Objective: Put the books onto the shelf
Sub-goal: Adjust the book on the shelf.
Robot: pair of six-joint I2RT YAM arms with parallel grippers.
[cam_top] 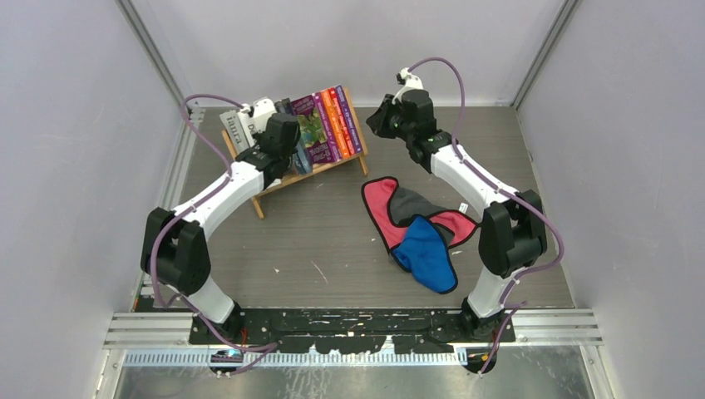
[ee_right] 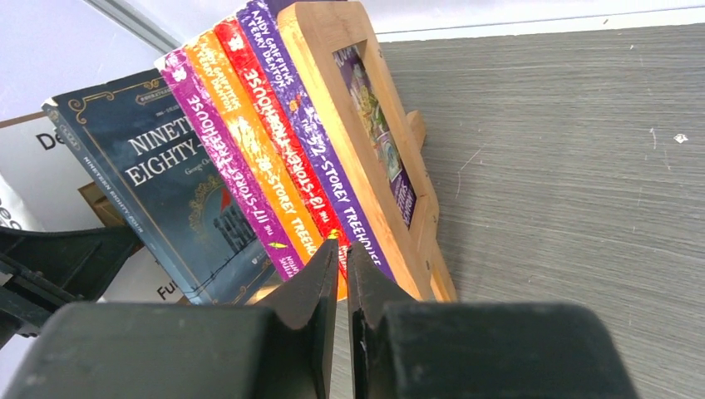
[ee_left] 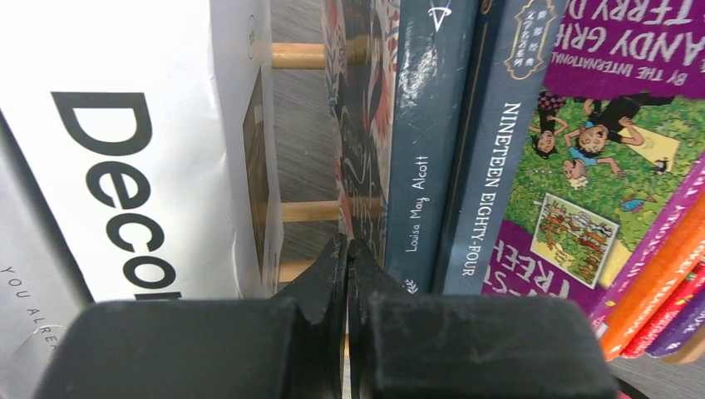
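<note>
The left jaws are pressed fully shut on nothing, their tips in the gap between the white "Decorate" book [ee_left: 125, 166] and the floral paperback [ee_left: 362, 125]; I cannot tell whether they touch either. The right jaws stand a sliver apart, also empty, near the end piece of the shelf [ee_right: 324, 25]. All the books [cam_top: 324, 125] in view stand on that shelf, at the back of the table [cam_top: 316, 249], left of centre; only cloth pieces [cam_top: 416, 224] lie loose. The task looks all but done, with perhaps that gap left to close.
</note>
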